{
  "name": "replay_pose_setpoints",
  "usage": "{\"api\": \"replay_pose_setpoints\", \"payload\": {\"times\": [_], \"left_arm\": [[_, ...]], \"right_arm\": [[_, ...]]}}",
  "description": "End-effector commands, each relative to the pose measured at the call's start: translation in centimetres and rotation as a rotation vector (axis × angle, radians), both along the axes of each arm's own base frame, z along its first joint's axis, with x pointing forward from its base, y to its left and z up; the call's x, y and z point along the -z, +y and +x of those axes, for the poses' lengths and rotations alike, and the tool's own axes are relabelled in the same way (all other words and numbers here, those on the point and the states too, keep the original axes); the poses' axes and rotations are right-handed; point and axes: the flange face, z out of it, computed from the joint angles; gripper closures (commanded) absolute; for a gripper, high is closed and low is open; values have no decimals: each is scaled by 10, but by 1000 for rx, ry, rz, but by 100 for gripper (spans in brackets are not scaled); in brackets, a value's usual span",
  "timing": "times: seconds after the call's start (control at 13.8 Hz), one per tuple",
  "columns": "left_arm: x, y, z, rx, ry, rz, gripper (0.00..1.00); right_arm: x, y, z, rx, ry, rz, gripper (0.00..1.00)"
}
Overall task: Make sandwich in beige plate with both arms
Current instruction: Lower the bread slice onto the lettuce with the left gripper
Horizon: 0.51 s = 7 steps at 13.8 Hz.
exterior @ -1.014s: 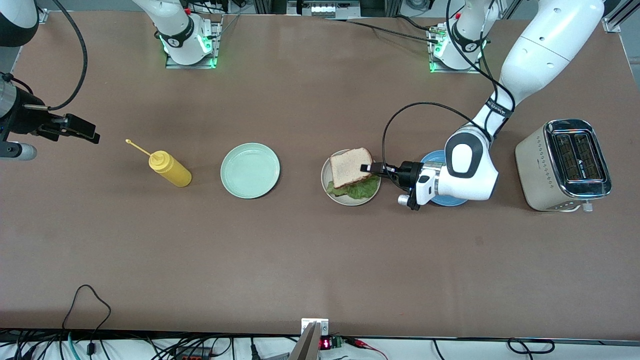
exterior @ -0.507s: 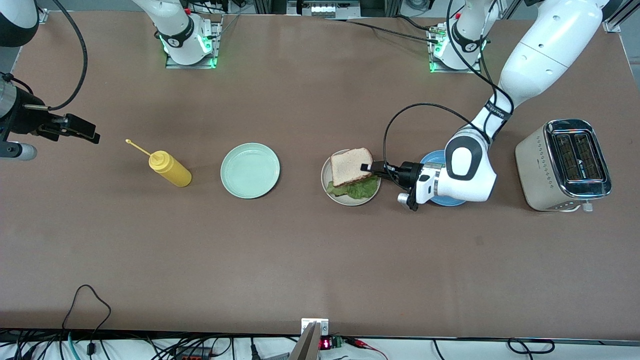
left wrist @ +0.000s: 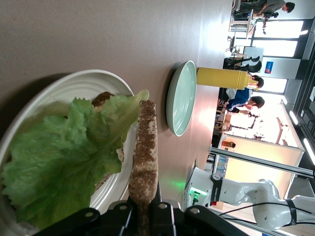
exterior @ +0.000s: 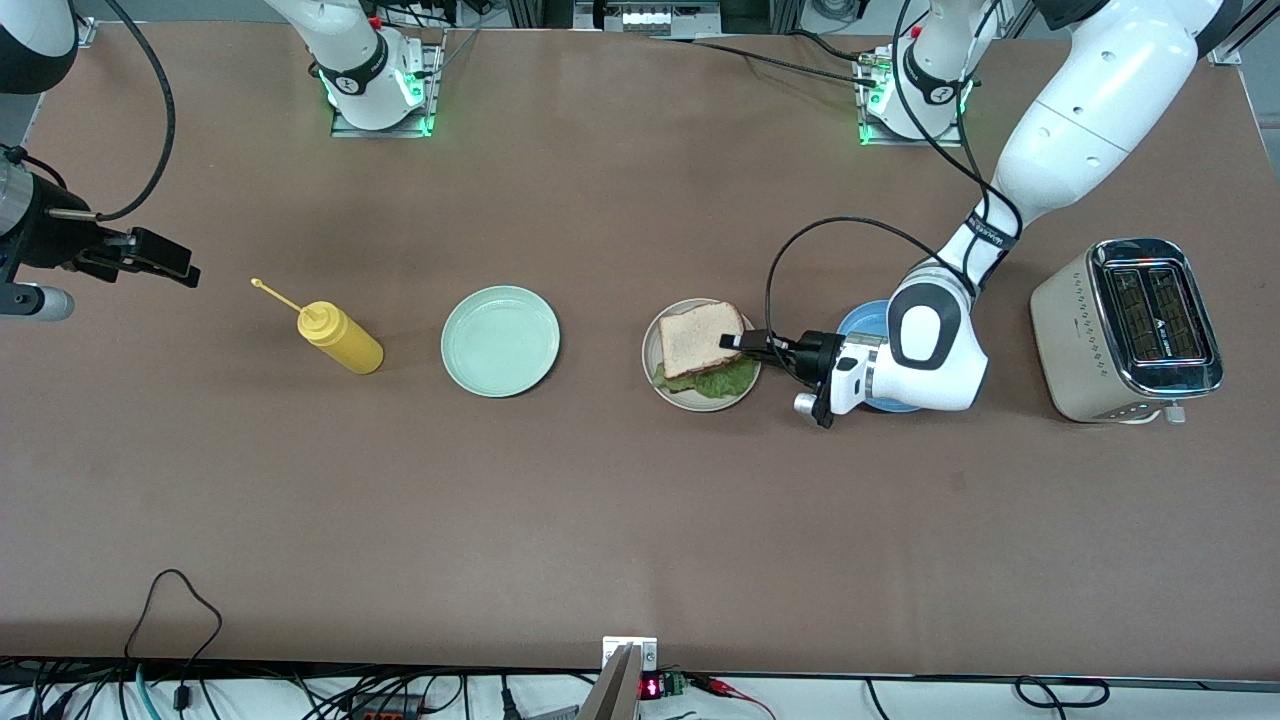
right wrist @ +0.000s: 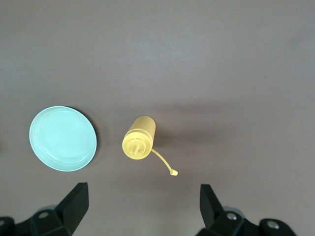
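A broad stretch of bare brown bench [exterior: 620, 520] lies nearest the front camera. Farther up, a row of things crosses the bench. The beige plate [exterior: 668, 392] sits about mid-row, carrying a lower bread slice and a ruffled lettuce leaf [exterior: 712, 380] that reaches the plate's nearer rim. The left hand [exterior: 738, 340] is over the plate's edge toward the left arm's end, clamped on the crust of the top bread slice [exterior: 697, 338], which hangs over the lettuce; in the left wrist view the slice [left wrist: 144, 147] shows edge-on, touching the leaf [left wrist: 59, 162] at its free end. Just beside the beige plate, toward the left arm's end, a blue plate [exterior: 862, 320] lies mostly under the left arm's wrist, and a toaster [exterior: 1128, 330] stands near the bench's edge. Toward the right arm's end lie a mint green plate [exterior: 500, 341], then a yellow squeeze bottle [exterior: 340, 338]. The right hand [exterior: 150, 258] waits spread wide over open bench near that end.
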Motion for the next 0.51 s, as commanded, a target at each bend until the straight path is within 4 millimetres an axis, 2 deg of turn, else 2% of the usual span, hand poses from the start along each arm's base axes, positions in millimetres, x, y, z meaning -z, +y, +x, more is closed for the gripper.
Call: {"api": "replay_pose_setpoints", "payload": {"times": [0.0,0.07,0.14,0.22,0.29,0.43], "left_arm": [[7,1,6,-12,-12,-41,86],[6,1,8,-13,-15,-42,71],[6,2,8,-15,-16,-41,49],[6,1,8,-13,-14,-41,33],[6,3,8,-12,-21,-40,0],[6,3,8,-5,-36,-44,0]], "right_arm": [[-2,0,-6,0,1,12,0],[-2,-1,-5,2,0,12,0],[-2,-1,-5,2,-1,12,0],[-2,0,-6,-1,1,12,0],[-2,-1,-6,2,1,12,0],[-2,0,-6,0,1,12,0]]}}
